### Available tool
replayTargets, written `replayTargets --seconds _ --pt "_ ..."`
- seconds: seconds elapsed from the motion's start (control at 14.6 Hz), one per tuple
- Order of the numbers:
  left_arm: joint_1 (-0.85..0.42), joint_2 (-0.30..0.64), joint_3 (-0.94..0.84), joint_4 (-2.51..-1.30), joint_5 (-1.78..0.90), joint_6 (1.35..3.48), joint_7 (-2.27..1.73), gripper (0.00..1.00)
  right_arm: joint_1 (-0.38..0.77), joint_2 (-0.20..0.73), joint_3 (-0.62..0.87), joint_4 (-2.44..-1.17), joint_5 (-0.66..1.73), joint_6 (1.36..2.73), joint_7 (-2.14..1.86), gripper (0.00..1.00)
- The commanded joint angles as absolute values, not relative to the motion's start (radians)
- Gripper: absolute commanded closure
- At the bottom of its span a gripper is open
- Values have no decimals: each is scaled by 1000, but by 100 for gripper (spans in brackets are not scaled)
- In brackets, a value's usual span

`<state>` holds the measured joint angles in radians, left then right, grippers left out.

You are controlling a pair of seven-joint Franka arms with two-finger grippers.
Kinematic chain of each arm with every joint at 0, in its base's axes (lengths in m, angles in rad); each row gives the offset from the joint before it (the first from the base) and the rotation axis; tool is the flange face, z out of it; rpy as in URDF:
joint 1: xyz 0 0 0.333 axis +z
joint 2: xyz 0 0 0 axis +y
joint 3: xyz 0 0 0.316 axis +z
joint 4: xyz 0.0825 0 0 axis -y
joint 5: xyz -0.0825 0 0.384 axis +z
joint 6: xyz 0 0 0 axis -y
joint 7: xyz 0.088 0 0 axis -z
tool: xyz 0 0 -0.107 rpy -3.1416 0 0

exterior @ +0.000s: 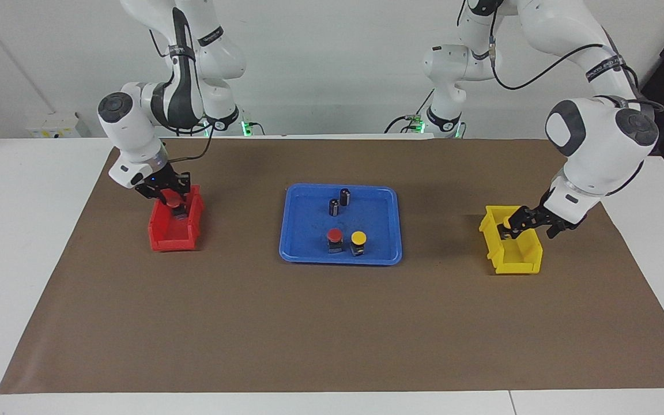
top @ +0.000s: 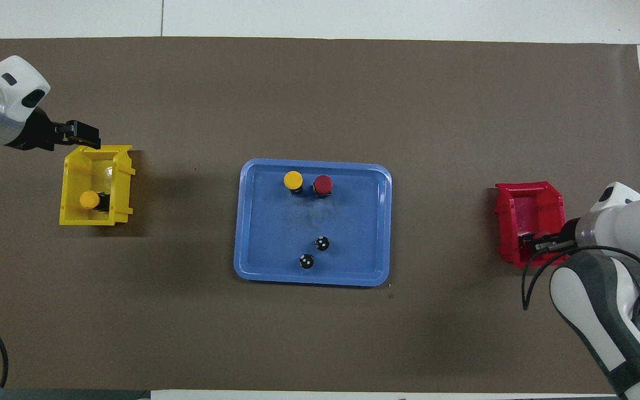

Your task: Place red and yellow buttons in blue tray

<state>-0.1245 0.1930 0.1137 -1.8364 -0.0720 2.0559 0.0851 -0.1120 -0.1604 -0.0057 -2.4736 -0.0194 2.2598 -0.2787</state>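
Observation:
The blue tray [exterior: 378, 219] [top: 353, 222] lies mid-table. In it stand one red button [exterior: 335, 234] [top: 323, 184] and one yellow button [exterior: 358, 237] [top: 293, 179], side by side at its edge farthest from the robots. A second yellow button [top: 89, 199] lies in the yellow bin [exterior: 516, 259] [top: 73, 183]; my left gripper [exterior: 509, 226] [top: 84, 136] hangs over that bin. A second red button [exterior: 173, 202] is in the red bin [exterior: 162, 233] [top: 525, 191], right at my right gripper [exterior: 172, 195] [top: 539, 243], which is down in the bin. I cannot tell whether it is held.
Two dark cylinders with silvery tops [exterior: 344, 196] [top: 322, 243] stand in the tray's half nearer the robots. The red bin is toward the right arm's end, the yellow bin toward the left arm's end. Brown paper [exterior: 332, 323] covers the table.

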Motion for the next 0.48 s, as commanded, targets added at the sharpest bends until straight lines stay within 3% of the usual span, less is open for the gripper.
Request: replayTargets --seconds 0.0,0.21,0.41 --pt "-97 106 101 -1966 -51 2103 138 31 -124 -190 0 -2514 -6 2283 -311 53" --pt "-89 69 101 -2051 -51 2131 144 31 -129 -192 0 -2519 -6 2305 -321 80" --pt "-90 37 101 -2143 -51 2196 144 30 -123 -170 2 -2456 -8 2258 -318 85"
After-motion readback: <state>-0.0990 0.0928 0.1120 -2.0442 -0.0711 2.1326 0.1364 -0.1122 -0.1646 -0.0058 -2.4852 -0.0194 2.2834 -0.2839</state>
